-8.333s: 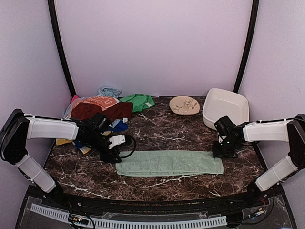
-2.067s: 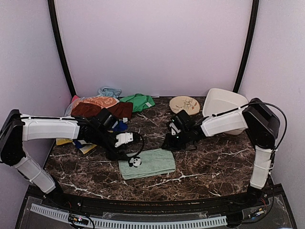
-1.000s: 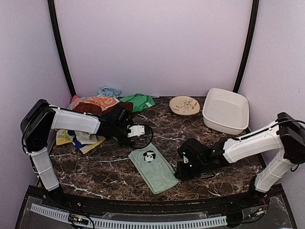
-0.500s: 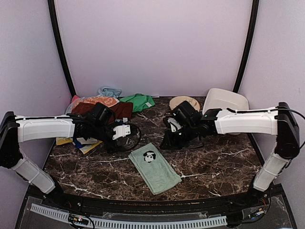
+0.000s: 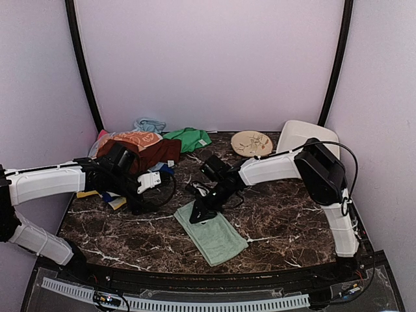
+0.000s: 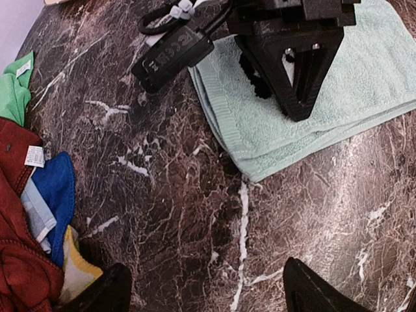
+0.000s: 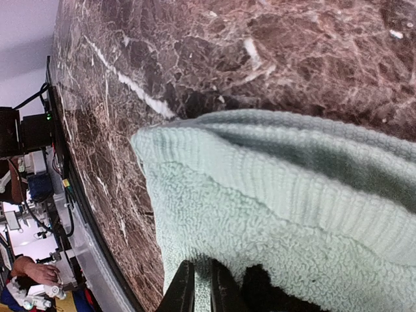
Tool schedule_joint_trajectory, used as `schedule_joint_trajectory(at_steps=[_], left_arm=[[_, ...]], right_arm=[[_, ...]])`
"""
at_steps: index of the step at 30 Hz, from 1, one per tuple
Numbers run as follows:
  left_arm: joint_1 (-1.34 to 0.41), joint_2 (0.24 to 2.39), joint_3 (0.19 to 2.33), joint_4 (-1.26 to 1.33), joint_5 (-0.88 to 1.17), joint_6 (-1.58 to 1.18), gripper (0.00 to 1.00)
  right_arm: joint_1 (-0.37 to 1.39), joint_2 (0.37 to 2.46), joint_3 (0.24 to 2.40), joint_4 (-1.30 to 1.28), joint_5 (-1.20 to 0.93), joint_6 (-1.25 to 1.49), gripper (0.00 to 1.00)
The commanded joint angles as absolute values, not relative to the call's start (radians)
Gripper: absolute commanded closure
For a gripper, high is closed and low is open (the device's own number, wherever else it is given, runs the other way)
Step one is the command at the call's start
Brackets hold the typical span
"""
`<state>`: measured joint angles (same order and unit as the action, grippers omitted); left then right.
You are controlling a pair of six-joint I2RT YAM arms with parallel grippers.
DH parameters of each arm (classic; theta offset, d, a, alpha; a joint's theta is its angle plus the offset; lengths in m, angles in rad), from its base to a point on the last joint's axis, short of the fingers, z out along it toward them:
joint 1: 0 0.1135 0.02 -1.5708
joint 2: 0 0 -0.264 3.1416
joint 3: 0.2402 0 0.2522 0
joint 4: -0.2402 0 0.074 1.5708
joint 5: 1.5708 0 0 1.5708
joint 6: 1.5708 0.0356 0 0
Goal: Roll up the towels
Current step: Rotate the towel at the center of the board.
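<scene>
marble: right pincer closed, tip on towel

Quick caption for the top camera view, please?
Right claw tip-down on the far end of the folded mint towel; left claw open beside the cloth pile.

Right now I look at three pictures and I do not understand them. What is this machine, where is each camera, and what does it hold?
This is a robot: a left arm and a right arm bolted at a marble table. One picture comes from above; the other two come from small cameras on the wrists. The left gripper stands wide open and holds nothing. The right gripper is closed, its tip pressing on a folded mint-green towel; whether it pinches cloth is unclear. At the back lie a pile of coloured towels, a plate and a white tub.
</scene>
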<state>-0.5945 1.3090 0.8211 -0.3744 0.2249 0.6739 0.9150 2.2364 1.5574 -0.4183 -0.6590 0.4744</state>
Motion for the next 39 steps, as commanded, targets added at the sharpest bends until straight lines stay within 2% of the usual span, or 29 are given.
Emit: schedule_joint_trajectory(at_steps=[1, 8, 12, 16, 24, 28, 34, 39], left_arm=[[-0.58, 1.295, 0.8, -0.422, 0.236, 0.682, 0.17], [-0.581, 1.298, 0.824, -0.423, 0.235, 0.678, 0.17], [-0.581, 1.299, 0.828, -0.431, 0.248, 0.689, 0.17], [-0.601, 1.306, 0.861, -0.475, 0.317, 0.705, 0.15], [-0.827, 1.417, 0.96, -0.54, 0.33, 0.733, 0.19], [-0.899, 1.503, 0.991, -0.512, 0.278, 0.804, 0.21], [-0.904, 1.617, 1.077, -0.453, 0.226, 0.826, 0.25], [-0.903, 1.598, 1.026, -0.346, 0.254, 0.826, 0.26]], right_arm=[[0.895, 2.266, 1.519, -0.402, -0.697, 0.479, 0.88], [0.822, 2.165, 1.28, 0.032, -0.413, 0.85, 0.92], [0.788, 2.109, 1.193, 0.161, -0.284, 0.967, 0.94], [0.776, 2.111, 1.216, 0.194, -0.208, 1.02, 0.94], [0.776, 2.22, 1.342, 0.246, -0.205, 1.103, 0.92], [0.774, 2.188, 1.324, 0.245, -0.254, 1.067, 0.85], [0.754, 2.034, 1.316, 0.186, -0.365, 0.988, 0.66], [0.742, 1.902, 1.183, 0.218, -0.43, 1.021, 0.6]])
